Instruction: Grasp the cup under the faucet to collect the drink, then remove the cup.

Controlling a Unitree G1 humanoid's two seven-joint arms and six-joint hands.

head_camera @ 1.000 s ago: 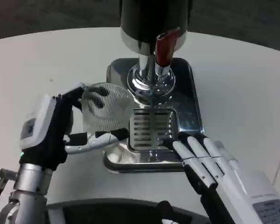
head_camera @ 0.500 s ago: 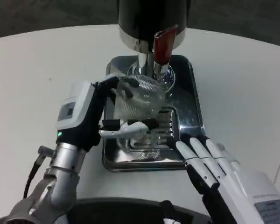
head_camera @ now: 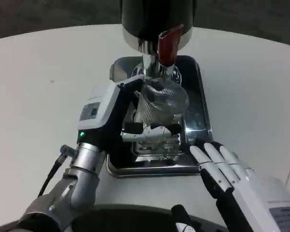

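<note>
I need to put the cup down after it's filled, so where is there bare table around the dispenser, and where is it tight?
Bare white table lies left of the metal drip tray, beyond the left hand, and more to the tray's right, above the right hand. It is crowded on the tray: the left hand holds the clear cup under the red tap, and the right hand rests at the tray's near corner.

- The left hand [head_camera: 117, 118] is held out over the middle of the view, white back facing nine o'clock, its fingers [head_camera: 152, 130] wrapped around the cup [head_camera: 162, 102].
- Its silver forearm runs back toward seven o'clock.
- The right hand [head_camera: 227, 171] lies at about five o'clock, palm down, fingers straight and close together, pointing toward eleven o'clock and gripping nothing.
</note>
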